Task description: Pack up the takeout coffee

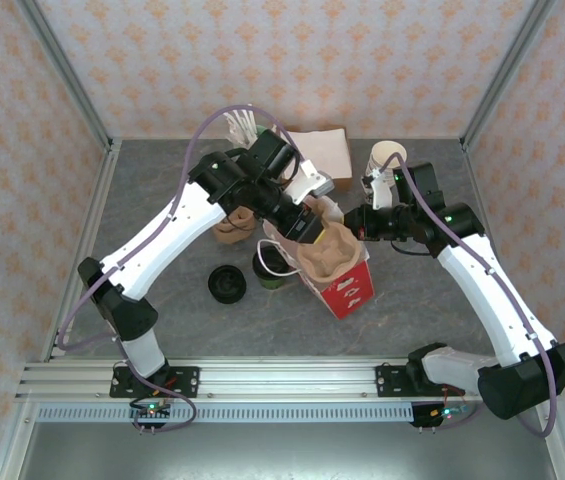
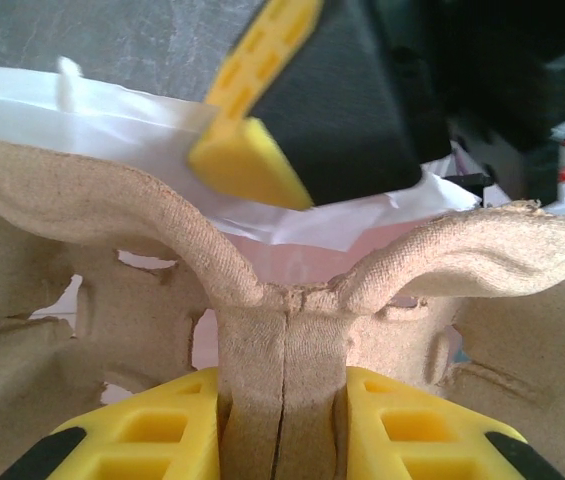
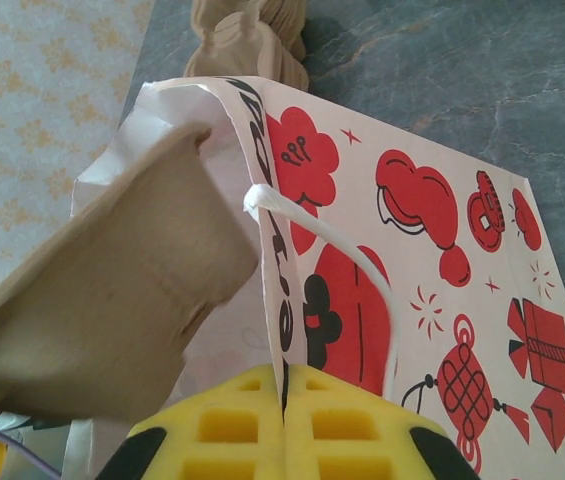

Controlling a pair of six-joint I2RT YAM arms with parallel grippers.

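Coffee cup on worktop, lid beside it.
Likely light, thin-walled, crushable: grip mid-wall gently. Left jaws clamp pulp carrier; right jaws pinch bag rim.

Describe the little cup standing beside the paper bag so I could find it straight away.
Start at the red-and-white paper bag in the middle of the grey table. Close by its left side stands a small cup, with a round black lid lying just beyond it. The cup is dark green and upright; the lid is flat and black, the bag much bigger.
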